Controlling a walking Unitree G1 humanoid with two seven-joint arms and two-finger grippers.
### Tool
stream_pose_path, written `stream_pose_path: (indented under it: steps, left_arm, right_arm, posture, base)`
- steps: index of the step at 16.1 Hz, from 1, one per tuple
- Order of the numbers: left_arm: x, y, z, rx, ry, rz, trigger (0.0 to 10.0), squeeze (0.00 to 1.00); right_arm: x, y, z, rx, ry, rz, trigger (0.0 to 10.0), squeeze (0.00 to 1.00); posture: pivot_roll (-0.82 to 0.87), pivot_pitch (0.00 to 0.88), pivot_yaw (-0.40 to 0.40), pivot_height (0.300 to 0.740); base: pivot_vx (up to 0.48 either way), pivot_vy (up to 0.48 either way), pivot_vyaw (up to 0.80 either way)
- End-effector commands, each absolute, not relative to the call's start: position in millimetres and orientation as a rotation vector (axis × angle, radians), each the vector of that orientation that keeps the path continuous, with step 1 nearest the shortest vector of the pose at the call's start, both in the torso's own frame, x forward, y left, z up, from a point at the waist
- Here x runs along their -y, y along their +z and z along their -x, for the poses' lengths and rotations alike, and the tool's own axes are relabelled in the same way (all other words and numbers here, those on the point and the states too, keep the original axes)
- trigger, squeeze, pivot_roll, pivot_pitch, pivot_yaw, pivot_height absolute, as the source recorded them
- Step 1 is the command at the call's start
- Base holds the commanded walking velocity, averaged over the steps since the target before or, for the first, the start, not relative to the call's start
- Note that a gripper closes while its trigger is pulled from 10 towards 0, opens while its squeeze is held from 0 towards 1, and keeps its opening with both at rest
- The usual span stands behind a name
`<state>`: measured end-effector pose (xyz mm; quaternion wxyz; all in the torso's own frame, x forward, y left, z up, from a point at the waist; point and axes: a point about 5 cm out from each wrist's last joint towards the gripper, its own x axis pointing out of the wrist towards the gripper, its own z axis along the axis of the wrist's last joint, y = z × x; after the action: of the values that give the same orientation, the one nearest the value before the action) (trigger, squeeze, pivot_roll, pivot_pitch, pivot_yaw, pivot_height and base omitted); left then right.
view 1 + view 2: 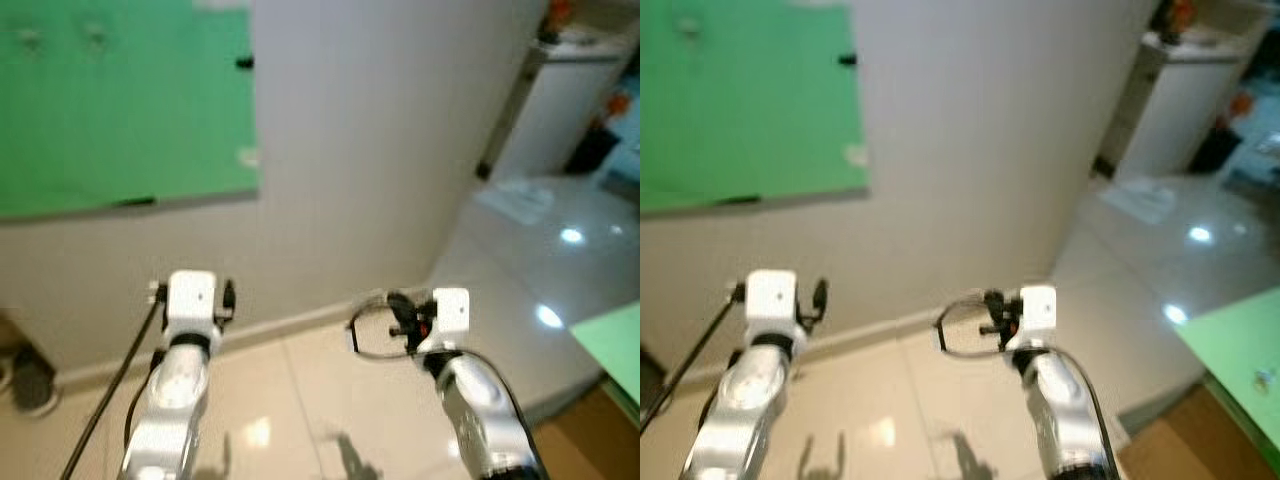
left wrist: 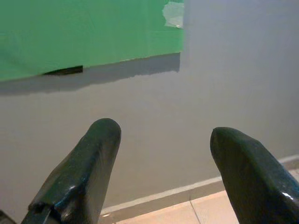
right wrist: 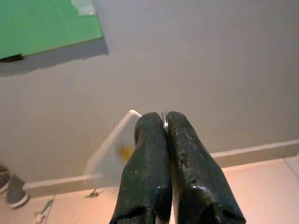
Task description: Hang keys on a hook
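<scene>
The right gripper is pinching a thin silver key ring (carrying it) below the green wall board, while the left gripper is hovering unclenched.

No legible text, label, brand, number or sign is present. The green board on the wall carries no readable marking; the pale tape patch at its corner is blank. Items on the white cabinet, right of the board, are too blurred to read.
</scene>
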<state>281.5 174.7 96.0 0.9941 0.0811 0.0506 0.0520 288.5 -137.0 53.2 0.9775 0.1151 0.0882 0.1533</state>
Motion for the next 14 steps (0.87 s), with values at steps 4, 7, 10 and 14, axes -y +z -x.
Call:
stream_pose_path:
  steps: [4, 7, 10, 14]
  left_arm:
    - [-175.7, 104.9, -290.0, -0.074, 0.091, -0.154, 10.0, 0.00]
    - [-163.5, 109.0, -291.3, -0.049, 0.047, -0.147, 10.0, 0.00]
    - [-160.9, 111.3, -292.6, -0.035, 0.038, -0.145, 10.0, 0.00]
    - [-168.3, 119.7, -294.1, -0.006, 0.108, -0.104, 10.0, 0.00]
  right_arm:
    - [128.6, 57.7, -288.5, -0.161, 0.390, -0.254, 0.0, 0.00]
    - [126.6, 59.8, -289.0, -0.155, 0.426, -0.241, 0.0, 0.00]
    - [124.1, 65.4, -290.4, -0.122, 0.454, -0.215, 0.0, 0.00]
    - [125.4, 69.8, -295.0, -0.105, 0.441, -0.211, 0.0, 0.00]
  posture:
    - [0.00, 0.000, -0.051, 0.740]
    - [0.00, 0.000, -0.050, 0.740]
    - [0.00, 0.000, -0.054, 0.740]
    - [0.00, 0.000, -0.059, 0.740]
  base:
    - [0.000, 0.000, 0.47]
    - [0.000, 0.000, 0.48]
    - [0.000, 0.000, 0.48]
    - [0.337, 0.000, 0.50]
